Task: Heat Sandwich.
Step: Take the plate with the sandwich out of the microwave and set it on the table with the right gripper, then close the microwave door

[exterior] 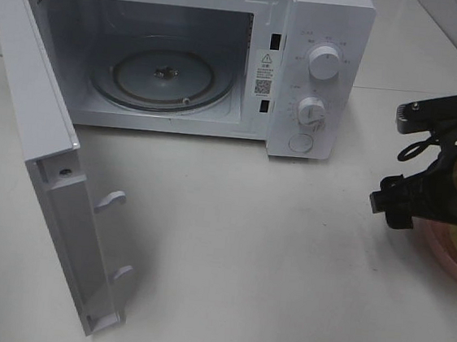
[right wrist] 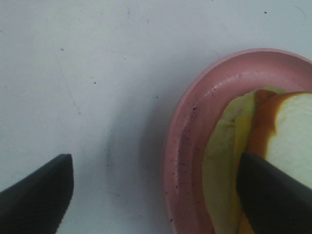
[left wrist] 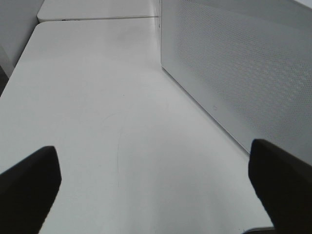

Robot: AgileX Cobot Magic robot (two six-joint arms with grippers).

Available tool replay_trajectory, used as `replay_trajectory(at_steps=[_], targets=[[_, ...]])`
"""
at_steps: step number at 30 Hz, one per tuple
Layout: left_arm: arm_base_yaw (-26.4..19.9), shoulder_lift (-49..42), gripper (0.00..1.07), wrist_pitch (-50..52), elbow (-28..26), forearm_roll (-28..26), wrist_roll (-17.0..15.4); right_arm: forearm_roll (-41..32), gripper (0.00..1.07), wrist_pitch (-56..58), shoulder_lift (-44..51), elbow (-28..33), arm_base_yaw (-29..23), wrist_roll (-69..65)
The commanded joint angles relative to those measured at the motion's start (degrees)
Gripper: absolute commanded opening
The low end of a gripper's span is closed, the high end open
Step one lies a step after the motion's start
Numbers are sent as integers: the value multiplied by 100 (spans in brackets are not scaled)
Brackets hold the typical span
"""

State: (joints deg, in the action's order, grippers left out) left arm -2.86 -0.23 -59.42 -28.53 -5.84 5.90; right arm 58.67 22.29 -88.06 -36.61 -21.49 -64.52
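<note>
Sandwich point(right wrist: 273, 161) lies on the pink plate point(right wrist: 187, 146) at the table's right edge, well apart from everything else. Largest is the white table point(exterior: 268, 265), then the microwave point(exterior: 325, 34), its door point(exterior: 43, 143) swung wide and a glass turntable point(exterior: 166, 79) inside. The right gripper point(right wrist: 156, 195) stands spread above the plate's rim, one finger point(right wrist: 273, 195) over the sandwich. The left gripper point(left wrist: 156, 185) is spread wide, holding nothing.

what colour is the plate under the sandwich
Pink; the plate shows best in the right wrist view, holding the sandwich.
</note>
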Motion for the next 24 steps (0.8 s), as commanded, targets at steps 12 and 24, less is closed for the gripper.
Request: replay_trajectory(at_steps=[12,24], targets=[[46,-126,103,34,23,-17,-11,-2349,82,246,1730,-17,17,2149],[46,-126,103,34,23,-17,-11,-4440,79,1381,2991,-17,6,4853]])
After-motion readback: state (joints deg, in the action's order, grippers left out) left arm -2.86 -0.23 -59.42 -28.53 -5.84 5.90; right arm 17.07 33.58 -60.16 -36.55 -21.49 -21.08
